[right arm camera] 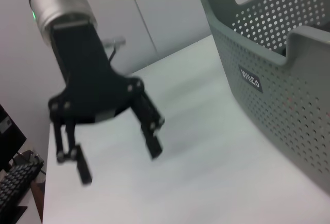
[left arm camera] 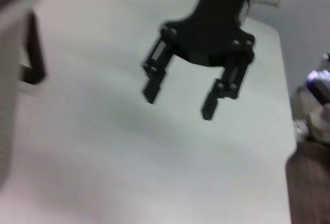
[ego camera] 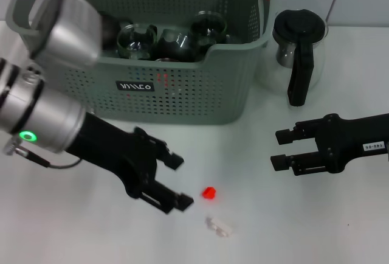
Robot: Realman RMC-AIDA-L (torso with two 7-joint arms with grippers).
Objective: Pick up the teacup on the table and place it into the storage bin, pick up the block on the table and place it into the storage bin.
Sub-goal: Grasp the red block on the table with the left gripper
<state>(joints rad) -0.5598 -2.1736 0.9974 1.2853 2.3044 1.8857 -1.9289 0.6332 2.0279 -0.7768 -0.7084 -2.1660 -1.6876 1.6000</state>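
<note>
White tabletop (ego camera: 340, 227) fills the workspace, with a pale wall behind it in the right wrist view. My left gripper (ego camera: 167, 182) sits low over the table in front of the storage bin (ego camera: 182, 87), fingers spread, nothing between them. My right gripper (ego camera: 284, 149) hovers further right, also spread and empty, pointing inward toward the centre. Block: small red block (ego camera: 209, 192) on the table, just beside the tips of my left gripper, on the side toward my right arm. A small whitish object (ego camera: 219, 227) lies near it, closer to me; I cannot tell what it is. Glass cups (ego camera: 137, 39) already sit inside the bin; no teacup remains on the table that I can see, so I judge the block step is in hand. Glass pitcher (ego camera: 299, 48) with black handle stands beside the bin. Key relation: the left gripper is clearly nearer the block than the right; a short reach toward the centre should bracket it.
</note>
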